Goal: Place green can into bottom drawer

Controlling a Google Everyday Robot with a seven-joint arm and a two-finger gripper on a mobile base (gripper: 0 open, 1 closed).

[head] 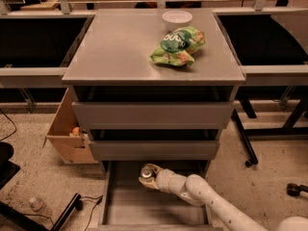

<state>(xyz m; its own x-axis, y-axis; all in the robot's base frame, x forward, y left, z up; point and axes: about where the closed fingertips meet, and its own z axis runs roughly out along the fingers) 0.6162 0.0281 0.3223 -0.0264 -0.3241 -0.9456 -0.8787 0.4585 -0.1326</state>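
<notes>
We find the gripper (pixel 147 176) at the back of the open bottom drawer (pixel 149 209), just under the front of the middle drawer (pixel 154 149). Its fingers are closed around the can (pixel 146 172), which it holds upright. We see mostly the can's silver top, and little of its side shows between the fingers. We cannot tell whether the can's base touches the drawer floor. The arm (pixel 211 201) enters from the lower right and crosses the drawer's right wall.

The bottom drawer is pulled out towards the camera. The bare grey floor is visible in front of the gripper. The middle drawer and the top drawer (pixel 153 114) are pushed in.

On the cabinet top (pixel 115 52) a snack bag (pixel 177 46) lies right of centre. A white bowl (pixel 177 18) stands just behind it at the rear edge, apart from the bag.

On the floor left of the cabinet stands an open cardboard box (pixel 67 136), close to the cabinet's side. A plastic bottle (pixel 37 206) lies further forward, well apart from the box.
</notes>
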